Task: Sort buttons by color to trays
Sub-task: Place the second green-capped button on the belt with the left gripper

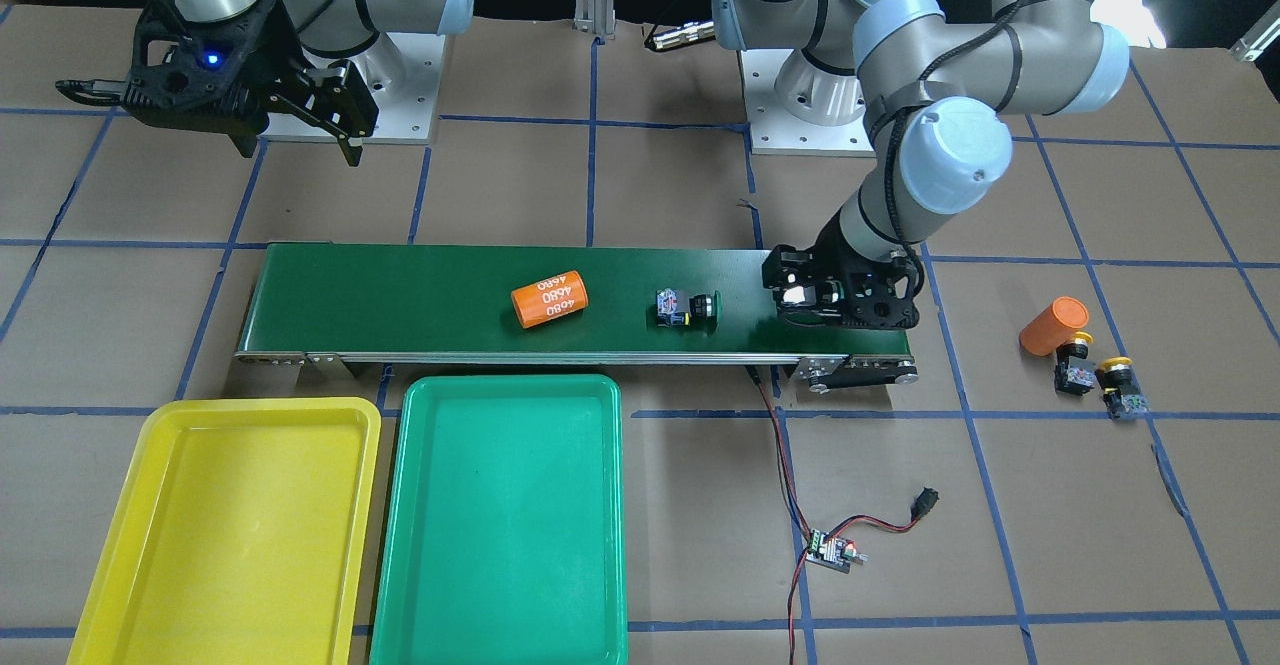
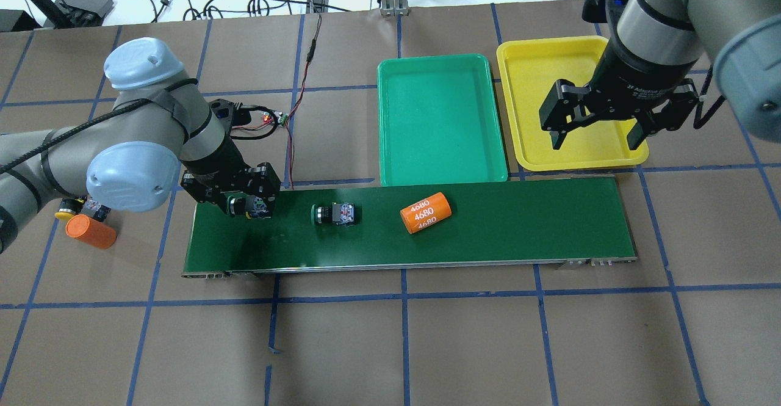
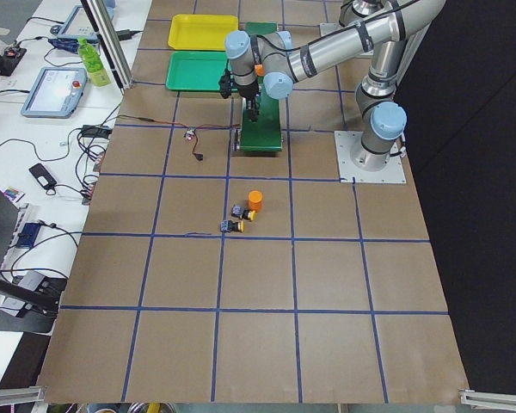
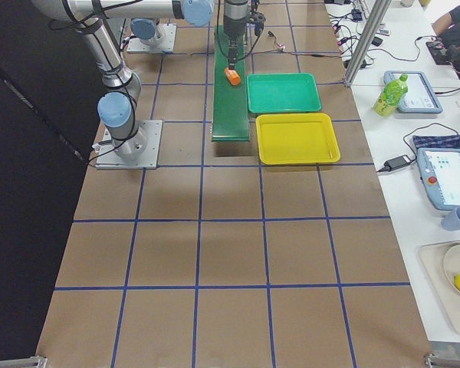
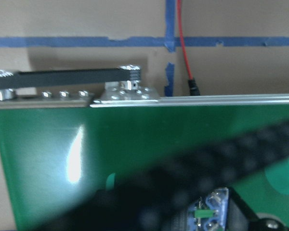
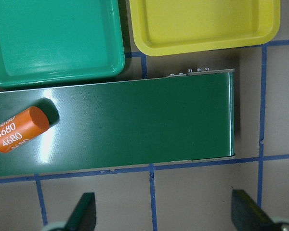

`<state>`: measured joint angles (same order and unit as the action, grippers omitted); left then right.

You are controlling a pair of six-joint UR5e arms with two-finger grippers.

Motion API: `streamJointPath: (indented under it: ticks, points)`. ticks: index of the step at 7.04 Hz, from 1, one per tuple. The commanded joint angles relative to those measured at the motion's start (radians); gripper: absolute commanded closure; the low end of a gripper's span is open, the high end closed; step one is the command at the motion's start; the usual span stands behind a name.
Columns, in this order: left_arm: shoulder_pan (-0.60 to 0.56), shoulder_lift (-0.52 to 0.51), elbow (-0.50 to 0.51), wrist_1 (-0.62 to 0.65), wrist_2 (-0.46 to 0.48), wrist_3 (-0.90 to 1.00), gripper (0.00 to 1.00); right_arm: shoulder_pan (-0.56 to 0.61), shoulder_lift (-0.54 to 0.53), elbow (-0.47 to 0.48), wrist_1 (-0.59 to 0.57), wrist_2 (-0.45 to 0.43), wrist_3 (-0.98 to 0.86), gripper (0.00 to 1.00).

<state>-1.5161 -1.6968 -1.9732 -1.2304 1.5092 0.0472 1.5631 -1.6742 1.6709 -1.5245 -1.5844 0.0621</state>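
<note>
The conveyor belt lies open beyond the orange cylinder; a green-capped button and the left gripper, clasping another button, occupy its other end.

dark green belt, yellow tray, green tray, white-numbered orange cylinder

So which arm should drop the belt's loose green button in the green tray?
Probably right: the right gripper is open and empty by the trays; the left gripper holds another button.
</note>
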Motion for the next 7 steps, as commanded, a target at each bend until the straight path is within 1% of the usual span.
streamJointPath:
  ticks: [1,2,3,4,5,6,7]
  points:
    - [-0.018,-0.026,-0.015,0.023,-0.003,-0.024,0.05,0.0,0.002,0.0,-0.006,-0.002,0.001,0.0]
    - [-0.015,-0.026,0.0,0.035,0.005,-0.003,0.0,0.0,0.002,0.0,-0.005,-0.003,-0.001,0.0]
    - [-0.006,-0.003,0.014,0.063,0.005,-0.003,0.0,0.0,0.002,0.001,-0.003,-0.002,-0.001,0.0]
    - [0.043,0.009,0.069,0.043,0.015,0.005,0.0,0.0,0.002,0.001,-0.003,-0.003,-0.001,0.0]
    - [0.17,-0.006,0.159,-0.071,0.034,0.076,0.0,0.0,0.002,0.001,-0.002,-0.005,-0.001,0.0]
    - [0.303,-0.038,0.209,-0.087,0.043,0.265,0.0,0.0,0.002,0.0,0.0,-0.006,-0.001,0.0]
    - [0.421,-0.062,0.194,-0.084,0.042,0.442,0.0,0.0,0.002,0.001,0.0,-0.006,0.001,0.0]
